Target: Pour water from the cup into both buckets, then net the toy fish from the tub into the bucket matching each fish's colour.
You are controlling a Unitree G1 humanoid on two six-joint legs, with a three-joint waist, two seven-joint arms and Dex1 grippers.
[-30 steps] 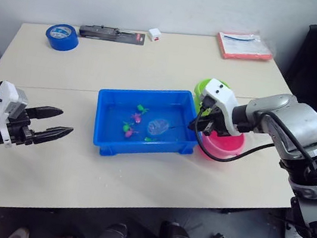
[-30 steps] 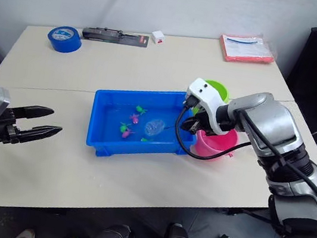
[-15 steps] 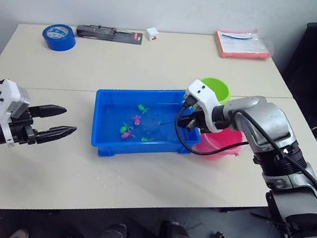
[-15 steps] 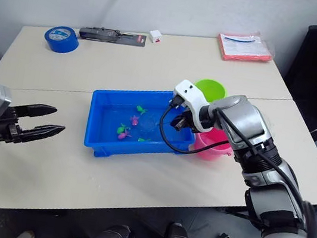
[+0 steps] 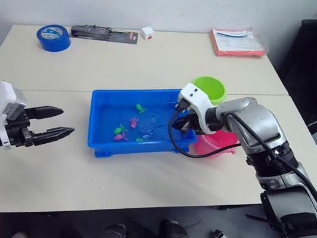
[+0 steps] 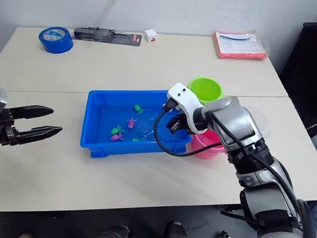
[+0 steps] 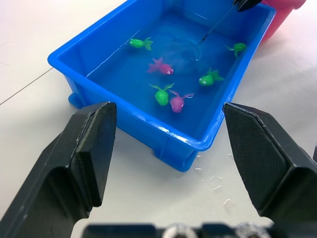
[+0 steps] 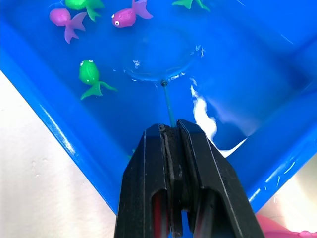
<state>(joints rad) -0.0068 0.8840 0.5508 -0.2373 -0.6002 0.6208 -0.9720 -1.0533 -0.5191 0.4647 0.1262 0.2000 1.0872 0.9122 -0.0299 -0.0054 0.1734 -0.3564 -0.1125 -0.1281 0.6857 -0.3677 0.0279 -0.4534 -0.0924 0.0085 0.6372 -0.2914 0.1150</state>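
My left gripper (image 5: 55, 124) hovers over bare table (image 5: 137, 176) left of the tub (image 5: 96, 141), fingers apart, holding nothing. Its wrist view shows six toy fish (image 7: 160, 66) in the water, green and magenta, not all of them visible in the head views. My right gripper (image 8: 171, 130) is over the tub's right end, fingers clamped on the net (image 8: 158, 62) handle; its wrist view shows the hoop submerged among the fish. Head views show the green bucket (image 5: 209, 88) behind and the pink bucket (image 5: 221, 142) beside the tub's right end.
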